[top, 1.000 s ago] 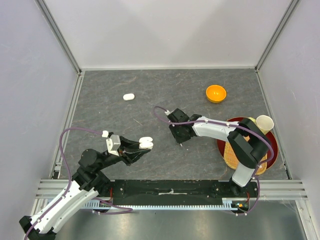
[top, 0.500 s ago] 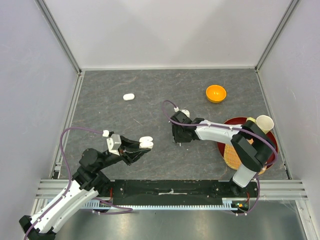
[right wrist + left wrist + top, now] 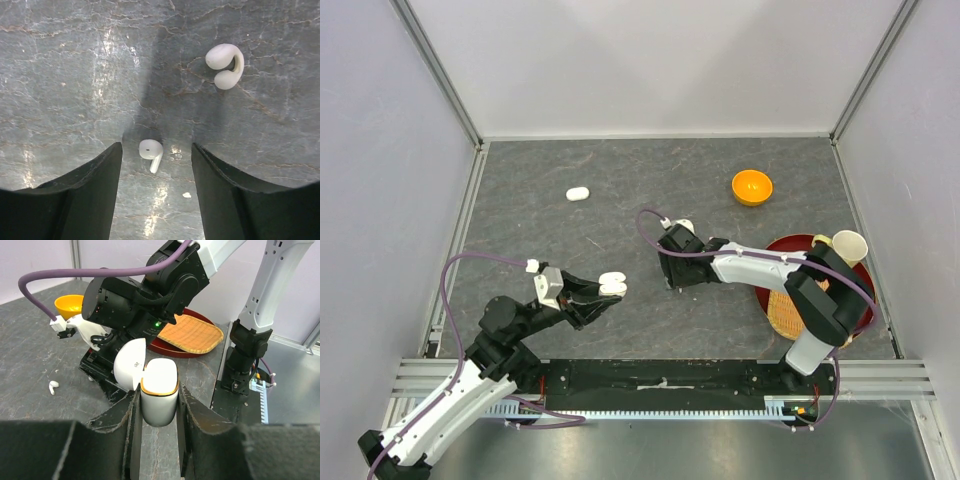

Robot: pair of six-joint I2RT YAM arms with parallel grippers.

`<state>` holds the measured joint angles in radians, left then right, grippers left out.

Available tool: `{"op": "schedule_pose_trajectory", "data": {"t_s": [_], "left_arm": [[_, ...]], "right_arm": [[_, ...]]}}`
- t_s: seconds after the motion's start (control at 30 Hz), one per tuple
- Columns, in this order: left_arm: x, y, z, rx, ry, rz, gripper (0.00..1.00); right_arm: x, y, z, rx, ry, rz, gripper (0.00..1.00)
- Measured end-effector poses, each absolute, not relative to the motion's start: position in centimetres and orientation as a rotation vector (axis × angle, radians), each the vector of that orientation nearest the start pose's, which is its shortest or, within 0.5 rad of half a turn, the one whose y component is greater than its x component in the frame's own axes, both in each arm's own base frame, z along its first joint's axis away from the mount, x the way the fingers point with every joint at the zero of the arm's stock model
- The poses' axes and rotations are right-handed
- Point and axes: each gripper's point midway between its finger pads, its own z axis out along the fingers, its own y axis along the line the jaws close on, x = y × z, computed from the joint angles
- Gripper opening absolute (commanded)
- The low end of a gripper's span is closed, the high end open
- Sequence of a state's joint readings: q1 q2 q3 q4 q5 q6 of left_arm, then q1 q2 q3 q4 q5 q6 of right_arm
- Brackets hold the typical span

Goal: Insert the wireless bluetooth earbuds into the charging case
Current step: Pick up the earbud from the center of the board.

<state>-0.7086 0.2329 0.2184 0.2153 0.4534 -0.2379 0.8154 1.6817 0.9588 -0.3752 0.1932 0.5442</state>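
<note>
My left gripper (image 3: 605,292) (image 3: 157,407) is shut on the body of a white charging case (image 3: 611,284) (image 3: 159,390). The case is held above the table with its lid (image 3: 129,363) hinged open. My right gripper (image 3: 670,280) (image 3: 156,155) points down at the table with its jaws open. A small white stemmed earbud (image 3: 151,151) lies on the table between its fingers, touching neither. A second, clip-shaped white earbud (image 3: 226,64) lies further off. In the left wrist view an earbud (image 3: 53,386) lies on the table beside the right gripper.
Another white closed case (image 3: 578,193) lies at the back left. An orange bowl (image 3: 752,186) stands at the back right. A red tray (image 3: 761,292) with a woven mat (image 3: 782,312) and a cream cup (image 3: 848,246) sits at the right.
The right gripper's jaws have spread wider and its wrist has shifted slightly over the table. The left arm and the case it holds have stayed put.
</note>
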Motion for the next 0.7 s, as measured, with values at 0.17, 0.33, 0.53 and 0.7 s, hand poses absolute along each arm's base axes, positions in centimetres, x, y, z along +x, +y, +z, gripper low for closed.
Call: {"op": "schedule_pose_trajectory", "data": {"t_s": [0.17, 0.33, 0.53, 0.7], "left_arm": [[12.5, -21.9, 24.3, 0.714, 1.265, -1.083, 0.02], [12.4, -21.7, 24.5, 0.711, 1.253, -1.083, 0.02], [12.3, -21.7, 24.7, 0.710, 1.242, -1.083, 0.02], [12.2, -21.6, 24.9, 0.708, 1.232, -1.083, 0.02]], "right_arm": [[25.6, 24.6, 3.8, -0.323, 2.580, 0.198, 0.72], [26.1, 25.2, 9.3, -0.287, 2.438, 0.333, 0.98], [26.9, 24.3, 15.7, -0.183, 2.226, 0.427, 0.98], [26.7, 24.3, 13.5, -0.221, 2.288, 0.386, 0.86]]}}
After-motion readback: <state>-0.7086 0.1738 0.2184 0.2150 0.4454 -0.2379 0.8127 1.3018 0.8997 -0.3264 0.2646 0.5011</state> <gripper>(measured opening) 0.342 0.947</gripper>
